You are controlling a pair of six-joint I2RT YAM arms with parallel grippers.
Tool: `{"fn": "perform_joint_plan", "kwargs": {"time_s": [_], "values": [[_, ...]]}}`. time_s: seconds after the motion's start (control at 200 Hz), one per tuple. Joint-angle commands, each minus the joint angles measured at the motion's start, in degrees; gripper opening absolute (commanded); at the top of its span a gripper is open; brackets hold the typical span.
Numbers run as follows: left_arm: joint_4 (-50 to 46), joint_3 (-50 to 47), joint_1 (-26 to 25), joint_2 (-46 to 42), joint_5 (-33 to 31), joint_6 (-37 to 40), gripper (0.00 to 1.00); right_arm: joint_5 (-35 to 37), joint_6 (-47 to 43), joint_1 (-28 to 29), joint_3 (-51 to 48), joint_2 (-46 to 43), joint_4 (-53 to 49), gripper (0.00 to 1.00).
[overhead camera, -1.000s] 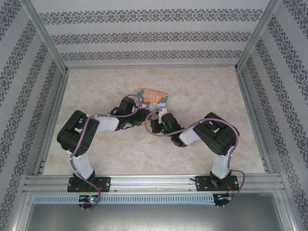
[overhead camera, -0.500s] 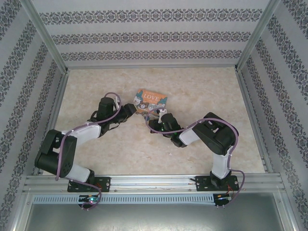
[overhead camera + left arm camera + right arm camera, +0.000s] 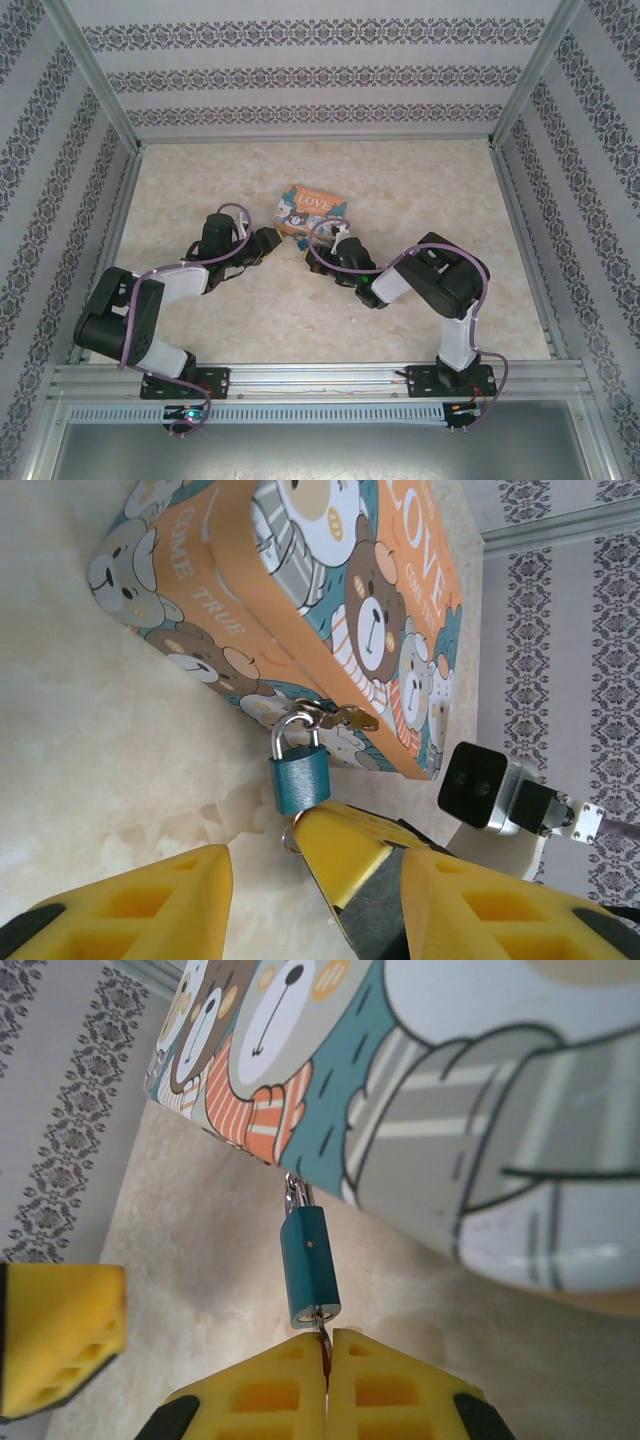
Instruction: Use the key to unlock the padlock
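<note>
- You have one padlock [image 3: 299, 780], blue with a silver shackle, hooked through the gold clasp on the side of the one LOVE box [image 3: 312, 208], which lies on the table [image 3: 420, 200]
- Your right gripper [image 3: 325, 1360] has its jaws pressed together on the one key [image 3: 322, 1343]; just a thin sliver of it shows, meeting the padlock's bottom end
- Your left gripper [image 3: 310, 900] has its jaws part open and holds nothing; it sits just short of the padlock
- From above, the two arms meet at the box's near edge, one from each side
</note>
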Motion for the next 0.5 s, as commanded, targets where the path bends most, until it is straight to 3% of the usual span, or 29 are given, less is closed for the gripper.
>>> {"fn": "perform_joint_plan", "kwargs": {"time_s": [0.0, 0.495], "values": [[6.36, -0.38, 0.36, 2.16, 2.47, -1.45, 0.47, -0.01, 4.31, 1.00, -0.28, 0.62, 4.29, 0.00], [13.39, 3.04, -2.08, 11.20, 5.13, -5.21, 0.47, 0.04, 6.88, 1.13, -0.69, 0.63, 4.99, 0.00]]}}
